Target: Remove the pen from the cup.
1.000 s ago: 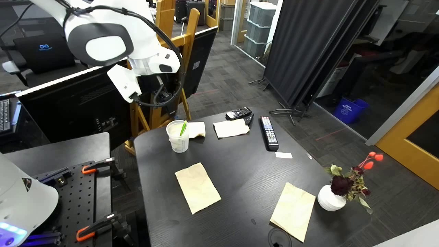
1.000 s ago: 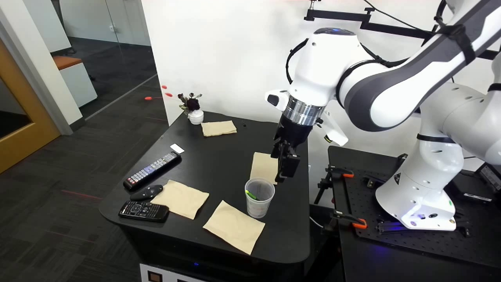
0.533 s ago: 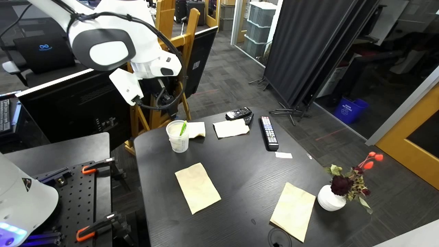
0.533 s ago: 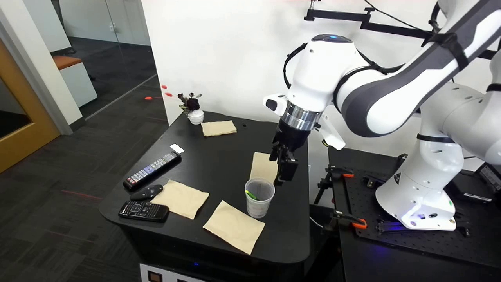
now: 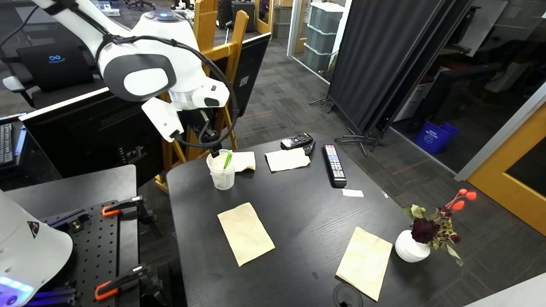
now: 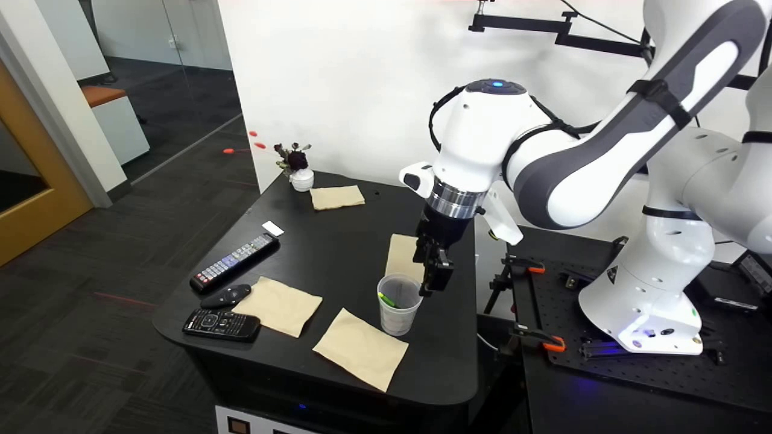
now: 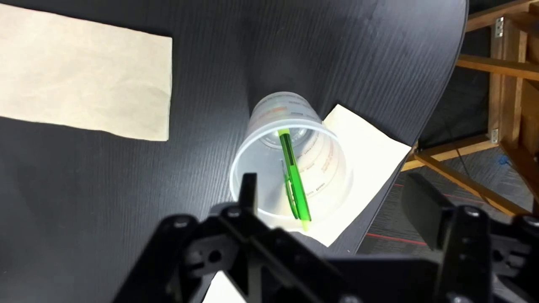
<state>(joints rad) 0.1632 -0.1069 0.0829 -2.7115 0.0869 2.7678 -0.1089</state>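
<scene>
"Where's the slim green plastic pen (image 7: 297, 185)?"

"Leaning inside the round translucent white plastic cup (image 7: 324, 168), upper end at the rim."

"And the black two-fingered gripper (image 7: 332, 189)?"

"Spread wide, holding nothing. In the wrist view one finger (image 7: 249, 189) overlaps the cup's mouth."

"The danger?"

"Lowered off-centre, that finger could knock the rim and topple the cup; closing there might pinch wall and pen together."

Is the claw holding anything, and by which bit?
Nothing is held: the claw is open, and the pen just leans inside the cup.
</scene>
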